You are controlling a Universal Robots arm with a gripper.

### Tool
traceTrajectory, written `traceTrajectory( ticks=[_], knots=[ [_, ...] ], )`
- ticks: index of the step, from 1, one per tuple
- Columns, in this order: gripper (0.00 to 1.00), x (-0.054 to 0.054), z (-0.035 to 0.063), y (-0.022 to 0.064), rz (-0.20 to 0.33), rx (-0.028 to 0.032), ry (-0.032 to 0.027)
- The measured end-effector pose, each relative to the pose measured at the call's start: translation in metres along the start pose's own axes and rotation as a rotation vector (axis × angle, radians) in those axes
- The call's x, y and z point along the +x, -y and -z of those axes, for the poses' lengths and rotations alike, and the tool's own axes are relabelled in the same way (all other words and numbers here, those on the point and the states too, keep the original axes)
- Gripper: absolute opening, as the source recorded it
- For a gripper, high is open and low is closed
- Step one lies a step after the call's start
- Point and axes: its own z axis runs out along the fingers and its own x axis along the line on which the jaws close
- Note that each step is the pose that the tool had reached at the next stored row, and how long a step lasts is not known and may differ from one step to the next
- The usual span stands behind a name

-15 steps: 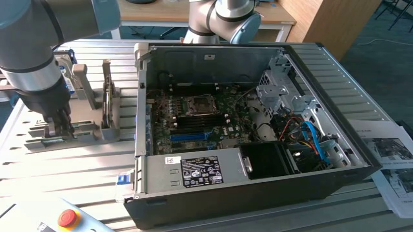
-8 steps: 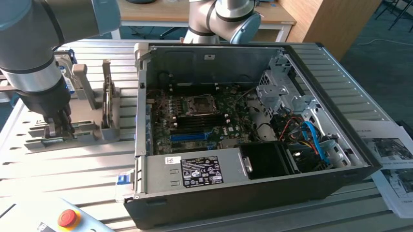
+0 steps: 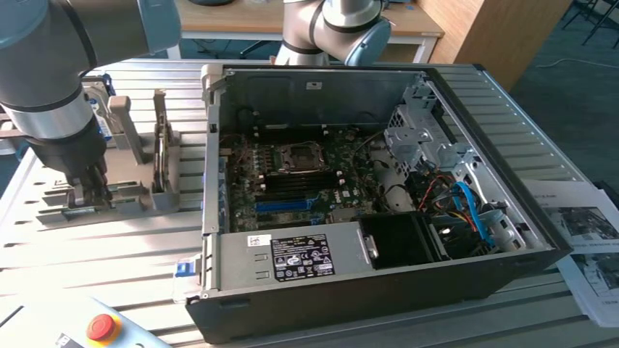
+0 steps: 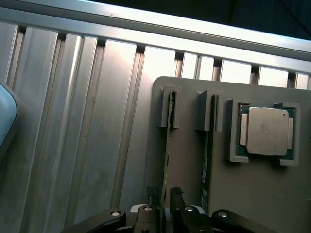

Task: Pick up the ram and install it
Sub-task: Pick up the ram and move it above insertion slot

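Note:
The ram (image 4: 168, 141) is a thin green stick standing on edge in a slot of the grey holder (image 4: 187, 145). My gripper (image 4: 164, 194) hangs right over it, open, one finger on each side of the stick's near end with a small gap left. A second stick (image 4: 206, 160) stands in the neighbouring slot. In the exterior view my gripper (image 3: 87, 194) is low over the holder (image 3: 116, 197), at that view's left. The open computer case (image 3: 214, 152) lies to its right, with the motherboard's memory slots (image 3: 287, 194) visible inside.
A square silver CPU chip (image 4: 267, 131) sits in a recess of the holder beside the sticks. Upright grey fixtures (image 3: 162, 145) stand between the holder and the case. A red emergency button (image 3: 101, 326) is at the front, and papers (image 3: 585, 232) lie at the exterior view's right.

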Motion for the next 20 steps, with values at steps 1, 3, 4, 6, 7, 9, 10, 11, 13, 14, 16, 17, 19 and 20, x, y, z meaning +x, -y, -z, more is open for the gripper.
traceTrajectory(
  ticks=[1,3,4,6,7,9,10,11,13,14,16,17,19,20],
  knots=[
    [0.24,0.0,-0.0003,0.0,0.0,-0.0001,-0.0002],
    [0.24,0.0,-0.0003,0.0,0.0,-0.0004,-0.0003],
    [0.24,0.0,-0.0003,0.0,0.0,-0.0004,-0.0003],
    [0.24,0.0,-0.0003,0.0,0.0,-0.0004,-0.0003],
    [0.24,0.0,-0.0003,0.0,0.0,-0.0004,-0.0003],
    [0.24,0.0,-0.0004,0.0,0.0,-0.0003,-0.0003],
    [0.24,0.0,-0.0004,0.0,0.0,-0.0003,-0.0003],
    [0.24,0.0,-0.0004,0.0,0.0,-0.0003,-0.0003],
    [0.22,0.0,-0.0004,0.0,0.0,-0.0003,-0.0003],
    [0.22,0.0,-0.0004,0.0,0.0,-0.0003,-0.0003],
    [0.15,0.0,-0.0004,0.0,0.0,-0.0003,-0.0003],
    [0.15,0.0,-0.0004,0.0,0.0,-0.0003,-0.0002],
    [0.15,0.0,-0.0003,0.0,0.0,-0.0004,-0.0003],
    [0.15,0.0,-0.0004,0.0,-0.001,-0.0003,-0.0003]
  ],
)
